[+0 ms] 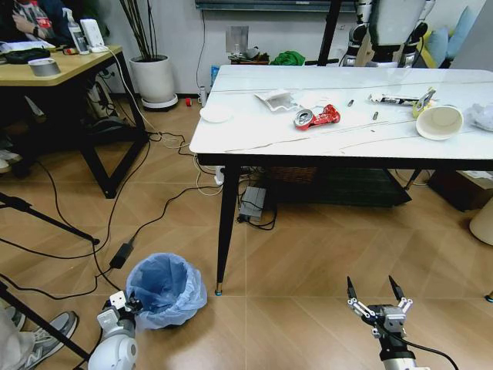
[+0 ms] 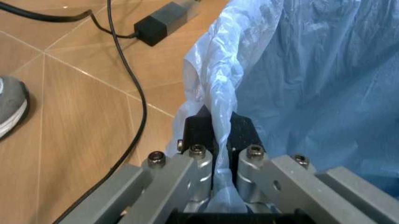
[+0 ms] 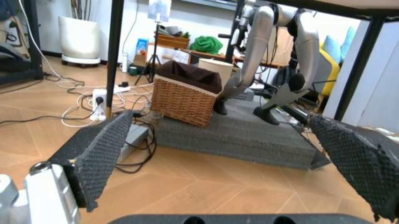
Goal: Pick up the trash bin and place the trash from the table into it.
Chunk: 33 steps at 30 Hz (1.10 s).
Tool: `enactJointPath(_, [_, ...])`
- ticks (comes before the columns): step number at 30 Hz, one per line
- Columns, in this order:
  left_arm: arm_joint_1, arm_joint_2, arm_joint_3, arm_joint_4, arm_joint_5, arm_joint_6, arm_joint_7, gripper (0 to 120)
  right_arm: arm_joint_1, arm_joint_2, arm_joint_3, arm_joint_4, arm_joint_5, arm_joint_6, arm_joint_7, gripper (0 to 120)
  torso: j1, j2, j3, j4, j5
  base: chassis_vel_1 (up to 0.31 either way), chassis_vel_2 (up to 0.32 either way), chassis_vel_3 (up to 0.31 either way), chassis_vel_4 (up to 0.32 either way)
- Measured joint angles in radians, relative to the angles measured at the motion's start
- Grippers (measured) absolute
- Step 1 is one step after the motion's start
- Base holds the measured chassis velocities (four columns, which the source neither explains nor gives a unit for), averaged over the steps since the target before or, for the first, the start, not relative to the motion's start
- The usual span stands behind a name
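- Wood-tile floor, cables trailing; the table (image 1: 254, 139) stands at the far side with the trash (image 1: 316, 117) scattered on top.
- The trash bin (image 1: 164, 290) sits on the floor near the table's front-left leg, at your near left.
- Your left gripper (image 2: 215, 149) is closed on the bin's rim, blue liner pinched between its pads, judged a lifting hold.
- Your right gripper (image 1: 376, 297) hangs low at near right with fingers spread wide, holding nothing, well apart from bin and trash.
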Motion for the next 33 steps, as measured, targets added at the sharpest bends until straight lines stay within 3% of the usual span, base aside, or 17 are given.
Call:
enactJointPath(13, [0.142, 0.038, 0.009, -0.184, -0.047, 0.024, 0.006, 0, -0.017, -0.025, -0.008, 0.011, 0.009, -0.007, 0.000, 100, 0.000, 0.000, 0.000, 0.0001, -0.0001, 0.000, 0.000, 0.000, 0.000])
enactJointPath(25, [0.287, 0.084, 0.035, -0.399, -0.051, 0.022, 0.073, 0, -0.037, -0.060, 0.001, -0.010, 0.020, 0.014, 0.027, 100, 0.000, 0.000, 0.000, 0.0001, 0.0000, 0.000, 0.000, 0.000, 0.000])
enactJointPath(33, [0.350, 0.101, 0.062, -0.495, -0.040, 0.019, 0.096, 0, -0.056, -0.083, 0.008, -0.001, 0.030, 0.015, 0.035, 100, 0.000, 0.000, 0.000, 0.0000, -0.0001, 0.000, 0.000, 0.000, 0.000])
